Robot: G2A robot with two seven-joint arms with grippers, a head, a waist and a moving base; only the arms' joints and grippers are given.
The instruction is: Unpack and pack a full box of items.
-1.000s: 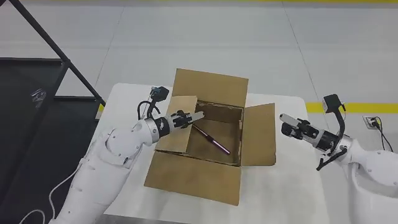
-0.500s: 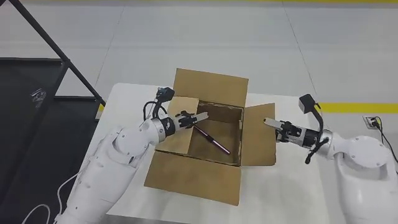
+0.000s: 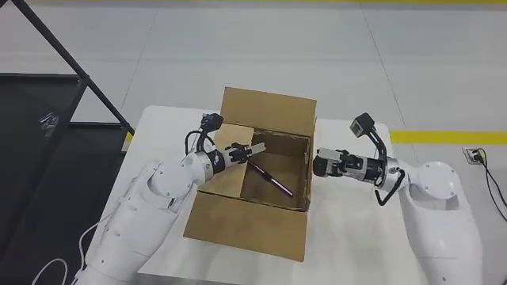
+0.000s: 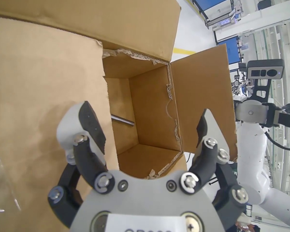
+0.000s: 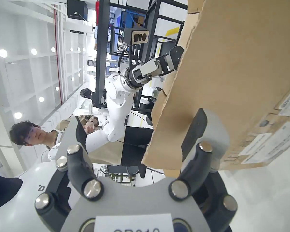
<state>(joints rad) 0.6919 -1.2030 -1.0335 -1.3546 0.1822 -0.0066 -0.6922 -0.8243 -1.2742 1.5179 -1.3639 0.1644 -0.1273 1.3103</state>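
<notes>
The corrugated cardboard box (image 3: 245, 226) sits open in the middle of the white surface (image 3: 356, 245), with torn, fluted edges showing along its rim. Down on the box floor, one slim rod (image 3: 271, 178) lies diagonally, smooth with a metallic sheen. The left fingers (image 4: 90, 124) hover over the left flap (image 3: 228, 180), spread wide and holding nothing. On the other side, the right flap (image 4: 200, 85) stands upright. The right fingers (image 5: 198, 131) are parted too, one on each side of that flap's raw edge and not clamped on it. The flat brown far flap (image 3: 269, 109) is folded outward.
</notes>
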